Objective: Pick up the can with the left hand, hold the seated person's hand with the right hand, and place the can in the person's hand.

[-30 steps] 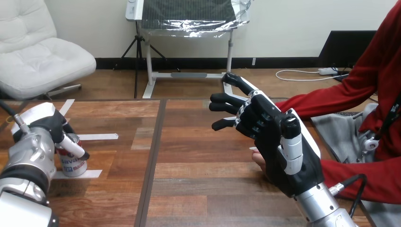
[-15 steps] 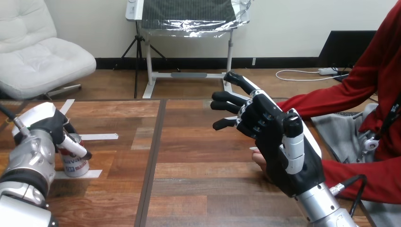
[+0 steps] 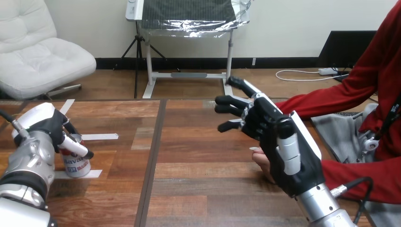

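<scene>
- Right arm point(image 3: 319, 208) comes in at the table's point(image 3: 198, 189) near right corner, silver forearm angled up and left.
- Right hand point(image 3: 283, 156) is raised above the table's right part with its thumb side to the camera. Its fingers point(image 3: 231, 100) are straight and spread, pointing left across the table, and they grip nothing.
- The person's hand point(image 3: 261, 161) lies low near the right edge, mostly hidden behind the right hand's palm, with only its end showing past the palm's left side. Cannot tell whether the two touch. No robot finger is seen curled round it.
- The person's red sleeve point(image 3: 364, 177) runs from that hand off the right edge.
- Left arm point(image 3: 21, 179) enters at the near left corner.
- Left hand point(image 3: 42, 125) sits at the left edge, closed round the can point(image 3: 78, 165), with one finger lying across the can's upper front.
- The can is upright near the left edge, base at a white tape strip point(image 3: 97, 173). Cannot tell whether it is lifted off the wood.
- A second tape strip point(image 3: 99, 136) lies just beyond the can, toward the far edge.
- The two robot hands are well apart, with the table's dark seam point(image 3: 153, 151) between them.
</scene>
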### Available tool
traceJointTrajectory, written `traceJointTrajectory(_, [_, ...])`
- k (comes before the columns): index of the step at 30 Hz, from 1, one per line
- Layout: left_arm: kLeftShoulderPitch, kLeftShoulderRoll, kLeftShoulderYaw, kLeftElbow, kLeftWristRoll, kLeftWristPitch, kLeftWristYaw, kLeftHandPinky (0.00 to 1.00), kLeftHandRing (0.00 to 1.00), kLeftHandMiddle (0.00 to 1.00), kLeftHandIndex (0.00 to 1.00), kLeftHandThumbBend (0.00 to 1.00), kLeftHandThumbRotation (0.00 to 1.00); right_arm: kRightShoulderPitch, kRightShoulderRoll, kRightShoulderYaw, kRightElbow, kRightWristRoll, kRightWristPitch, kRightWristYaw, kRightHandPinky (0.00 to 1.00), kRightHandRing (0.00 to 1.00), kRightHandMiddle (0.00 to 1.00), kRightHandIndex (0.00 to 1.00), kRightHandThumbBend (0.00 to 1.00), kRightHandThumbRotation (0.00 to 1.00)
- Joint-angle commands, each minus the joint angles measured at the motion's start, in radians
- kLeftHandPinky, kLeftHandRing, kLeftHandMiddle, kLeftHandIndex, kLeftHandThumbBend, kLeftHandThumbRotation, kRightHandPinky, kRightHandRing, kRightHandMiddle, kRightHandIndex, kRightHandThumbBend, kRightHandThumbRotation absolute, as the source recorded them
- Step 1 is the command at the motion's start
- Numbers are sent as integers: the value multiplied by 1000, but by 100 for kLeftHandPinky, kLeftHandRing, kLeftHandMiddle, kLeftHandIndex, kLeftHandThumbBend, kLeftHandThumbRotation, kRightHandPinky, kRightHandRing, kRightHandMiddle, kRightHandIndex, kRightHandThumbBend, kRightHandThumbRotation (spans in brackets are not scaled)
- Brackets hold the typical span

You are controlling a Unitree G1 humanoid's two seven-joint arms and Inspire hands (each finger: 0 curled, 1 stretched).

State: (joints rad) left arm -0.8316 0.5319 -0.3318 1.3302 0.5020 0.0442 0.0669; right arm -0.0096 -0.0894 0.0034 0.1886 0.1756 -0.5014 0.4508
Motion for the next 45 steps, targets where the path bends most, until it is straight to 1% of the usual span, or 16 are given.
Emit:
traceJointTrajectory(1, [-33, 0, 20, -52, -13, -35, 35, 36, 44, 51, 50, 75, 0, -94, -25, -34, 60, -15, -57, -23, 66, 77, 77, 83, 90, 100])
traceJointTrajectory(10, [-27, 5, 40, -73, -28, -58, 44, 35, 43, 49, 49, 77, 0, -126, -37, -53, 101, -3, -59, -23, 68, 78, 78, 82, 92, 99])
traceJointTrajectory(14, [-24, 9, 44, -83, -31, -66, 46, 34, 41, 48, 49, 78, 0, -143, -43, -61, 127, 8, -75, -15, 68, 78, 78, 83, 91, 99])
traceJointTrajectory(22, [-21, 14, 53, -104, -33, -68, 47, 34, 40, 47, 49, 77, 0, -163, -48, -71, 158, 6, -94, -13, 67, 78, 78, 83, 90, 99])
traceJointTrajectory(28, [-14, 21, 58, -127, -33, -77, 54, 36, 44, 49, 49, 78, 0, -178, -56, -75, 183, -5, -113, -18, 67, 77, 77, 83, 89, 100])
traceJointTrajectory(32, [-11, 24, 65, -141, -39, -83, 49, 37, 44, 50, 49, 77, 0, -185, -59, -77, 189, -10, -109, -24, 67, 77, 77, 82, 89, 100])
traceJointTrajectory(37, [-6, 28, 70, -159, -40, -91, 47, 39, 45, 50, 49, 77, 0, -195, -64, -79, 203, -14, -120, -25, 67, 77, 77, 82, 88, 100])
traceJointTrajectory(43, [3, 33, 81, -200, -38, -95, 38, 38, 44, 49, 48, 78, 0, -206, -70, -80, 218, -37, -133, -44, 67, 77, 78, 82, 88, 100])
traceJointTrajectory(45, [5, 36, 83, -209, -36, -98, 35, 37, 43, 49, 48, 77, 0, -213, -72, -82, 228, -59, -147, -64, 67, 76, 77, 82, 87, 100])
